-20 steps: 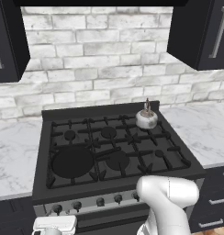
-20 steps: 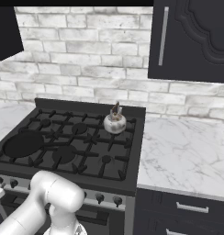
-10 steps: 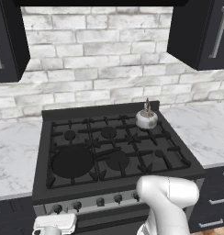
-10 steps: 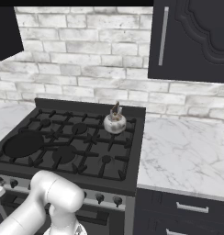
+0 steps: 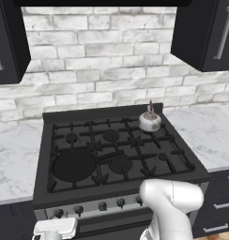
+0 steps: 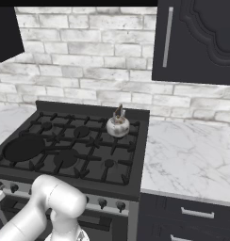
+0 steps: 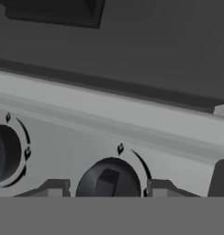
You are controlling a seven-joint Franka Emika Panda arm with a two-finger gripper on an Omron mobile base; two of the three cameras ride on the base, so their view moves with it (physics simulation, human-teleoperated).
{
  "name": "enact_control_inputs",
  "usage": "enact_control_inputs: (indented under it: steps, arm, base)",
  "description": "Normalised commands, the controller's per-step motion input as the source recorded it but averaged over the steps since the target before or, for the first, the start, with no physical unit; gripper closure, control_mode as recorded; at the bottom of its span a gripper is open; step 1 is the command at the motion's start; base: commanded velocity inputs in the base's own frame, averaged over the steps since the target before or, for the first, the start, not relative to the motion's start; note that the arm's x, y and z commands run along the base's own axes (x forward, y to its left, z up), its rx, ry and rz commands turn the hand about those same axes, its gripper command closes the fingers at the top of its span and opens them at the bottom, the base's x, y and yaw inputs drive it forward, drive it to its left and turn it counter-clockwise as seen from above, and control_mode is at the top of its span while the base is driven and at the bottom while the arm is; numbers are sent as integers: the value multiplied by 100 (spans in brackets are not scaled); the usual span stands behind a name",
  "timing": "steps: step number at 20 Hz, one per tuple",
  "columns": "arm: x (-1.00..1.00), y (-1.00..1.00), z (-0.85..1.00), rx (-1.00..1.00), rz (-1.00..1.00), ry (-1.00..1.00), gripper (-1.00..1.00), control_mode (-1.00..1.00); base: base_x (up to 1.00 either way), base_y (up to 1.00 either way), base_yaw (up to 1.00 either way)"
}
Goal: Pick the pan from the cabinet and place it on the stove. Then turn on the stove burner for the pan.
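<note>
The pan [image 5: 74, 165] sat on the stove [image 5: 111, 187] at its front-left corner burner, while the gripper [image 7: 108, 189] faced a knob [image 7: 108, 180] on the front panel, its fingers [image 7: 54, 188] half-open either side, poised to turn it

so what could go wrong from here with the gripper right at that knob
The fingertips flank one knob, with another knob close beside it, so the wrong burner could be lit. The pan sits front left on the stove; a flame elsewhere misses it. A loose pinch could slip off the knob.
</note>
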Motion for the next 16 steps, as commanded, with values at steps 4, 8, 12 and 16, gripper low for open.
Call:
enact_control_inputs:
  steps: [4,8,12,16]
  arm:
    - [0,3,0,-10,4,-5,100,-100]
    - [0,1,5,-23,2,-3,100,-100]
    - [0,0,17,-26,0,0,100,-100]
    - [0,1,25,-27,0,0,100,-100]
  base:
    - [0,0,0]
    - [0,0,0]
    - [0,0,0]
    - [0,0,0]
